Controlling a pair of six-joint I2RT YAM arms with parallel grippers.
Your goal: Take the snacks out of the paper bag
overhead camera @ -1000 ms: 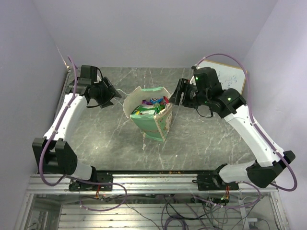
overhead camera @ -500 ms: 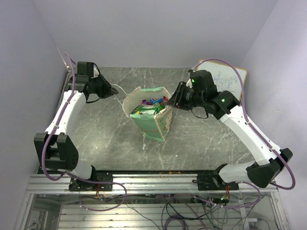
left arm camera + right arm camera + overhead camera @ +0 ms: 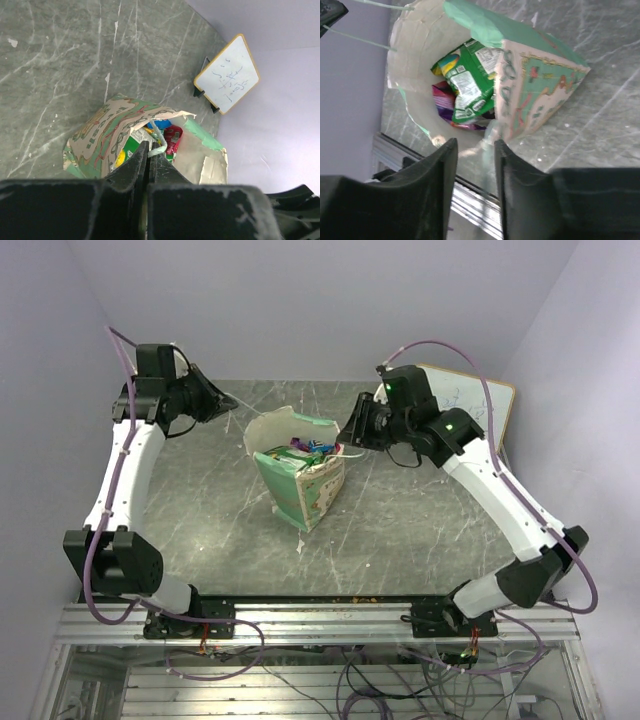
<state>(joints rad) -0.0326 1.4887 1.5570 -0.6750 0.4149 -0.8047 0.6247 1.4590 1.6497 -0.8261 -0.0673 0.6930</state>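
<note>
The mint-green paper bag stands mid-table, mouth open and pulled toward the left. My left gripper is up and to its left, shut on one thin string handle, which runs taut to the rim. The left wrist view has the gripper over the bag. Snacks lie inside: a green packet, a purple one and a red one. My right gripper hovers at the bag's right rim, open, with a blurred handle strand between its fingers.
A small whiteboard on a stand leans at the back right, close behind the right arm. Purple walls close in the table at the back and both sides. The aluminium frame rail runs along the near edge.
My left gripper has shut on the string handle and drawn back up and to the left, pulling the bag's rim that way. The right gripper has moved left to the bag's right rim.
</note>
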